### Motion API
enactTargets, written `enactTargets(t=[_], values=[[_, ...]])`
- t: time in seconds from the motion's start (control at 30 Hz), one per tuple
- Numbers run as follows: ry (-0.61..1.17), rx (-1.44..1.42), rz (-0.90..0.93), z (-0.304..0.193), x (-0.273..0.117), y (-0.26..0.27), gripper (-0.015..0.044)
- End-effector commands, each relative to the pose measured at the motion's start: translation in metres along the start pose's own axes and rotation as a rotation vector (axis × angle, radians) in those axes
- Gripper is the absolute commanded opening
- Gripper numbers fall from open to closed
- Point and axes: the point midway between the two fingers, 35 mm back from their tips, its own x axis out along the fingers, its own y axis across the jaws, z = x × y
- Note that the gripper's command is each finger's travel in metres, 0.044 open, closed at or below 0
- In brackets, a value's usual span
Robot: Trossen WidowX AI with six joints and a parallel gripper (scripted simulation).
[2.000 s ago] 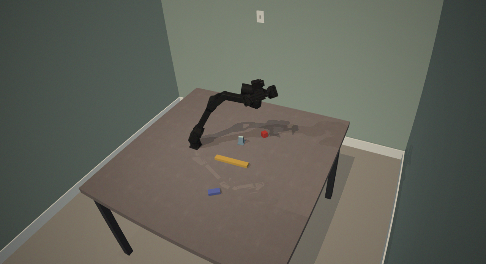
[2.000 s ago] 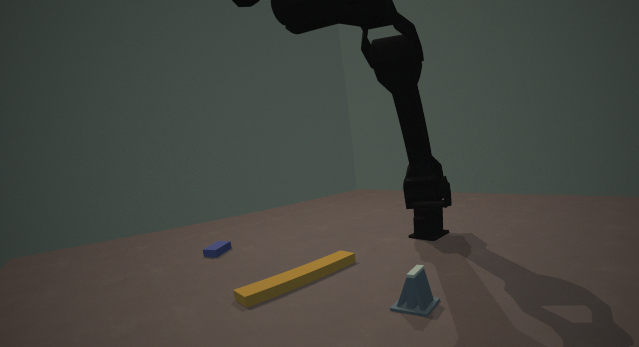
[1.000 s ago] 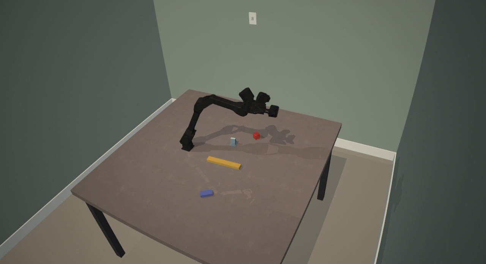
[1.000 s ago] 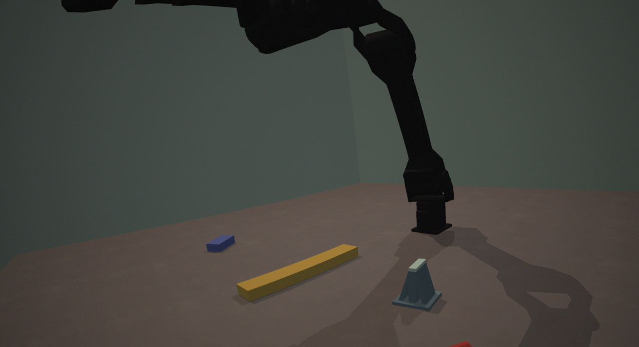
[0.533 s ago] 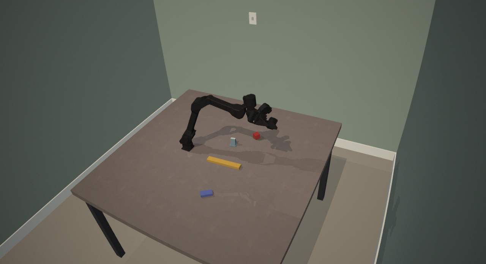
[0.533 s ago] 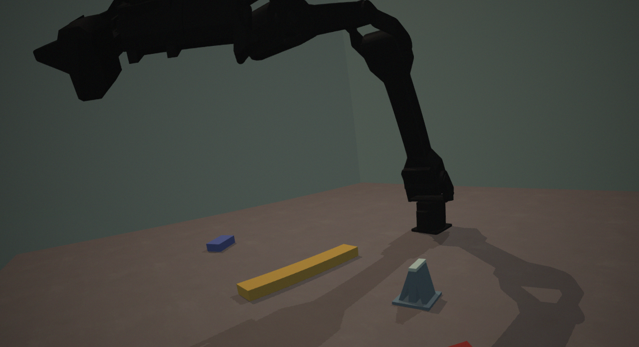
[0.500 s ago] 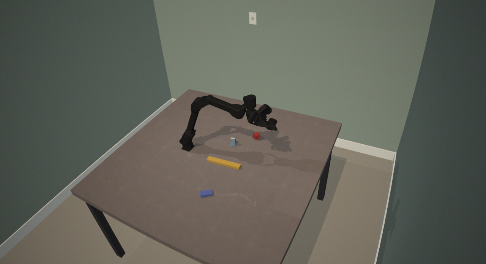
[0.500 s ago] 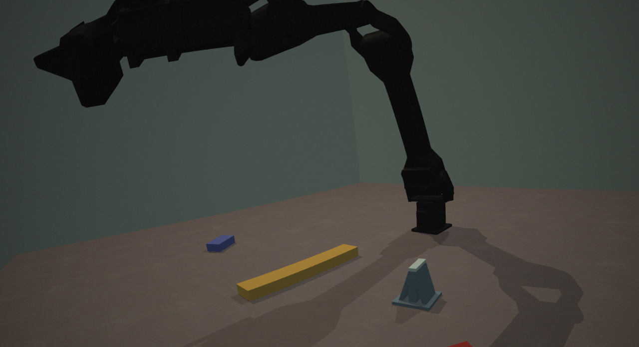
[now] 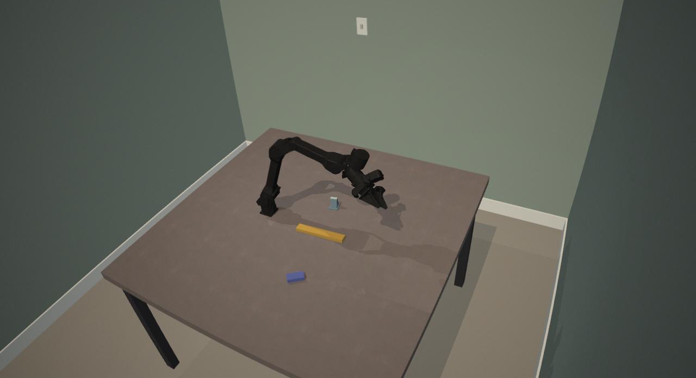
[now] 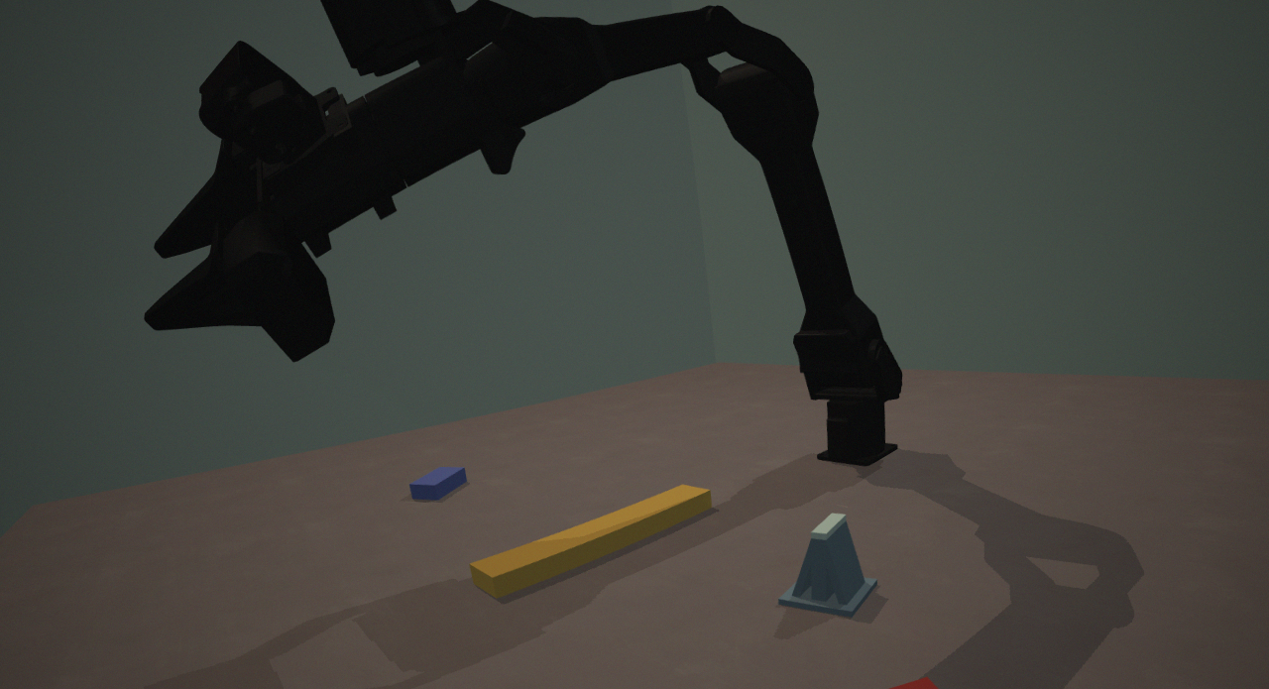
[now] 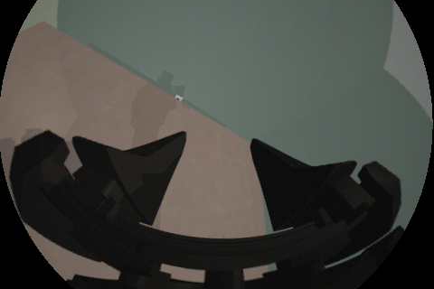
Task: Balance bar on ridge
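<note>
A long yellow bar [image 9: 320, 233] [image 10: 594, 543] lies flat on the table [image 9: 218, 278] [image 10: 266, 561]. The ridge [image 9: 334, 204] [image 10: 829, 562] is a small blue-grey stand with a narrow pale top and a flat base. It stands upright near the bar, apart from it, with nothing on top. My gripper [image 9: 383, 207] [image 10: 151, 283] [image 11: 219, 140] is open and empty. It hangs high above the table, beyond the ridge from the arm's base, and points slantingly down. Neither the bar nor the ridge shows in the wrist view.
A blue block [image 9: 296, 277] [image 10: 438, 483] lies on the far side of the bar from the ridge. A red object [image 10: 918, 683] just shows at the bottom edge of the exterior view; the arm hides it in the top view. The table edge [image 11: 212, 120] crosses the wrist view.
</note>
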Motion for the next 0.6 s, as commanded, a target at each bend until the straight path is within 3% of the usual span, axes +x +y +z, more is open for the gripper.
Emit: enactTargets(t=[0.0, 0.57], values=[[0.078, -0.004, 0.084, -0.025, -0.002, 0.008, 0.0315], [0.495, 0.044, 0.426, -0.138, -0.041, 0.039, 0.0315]])
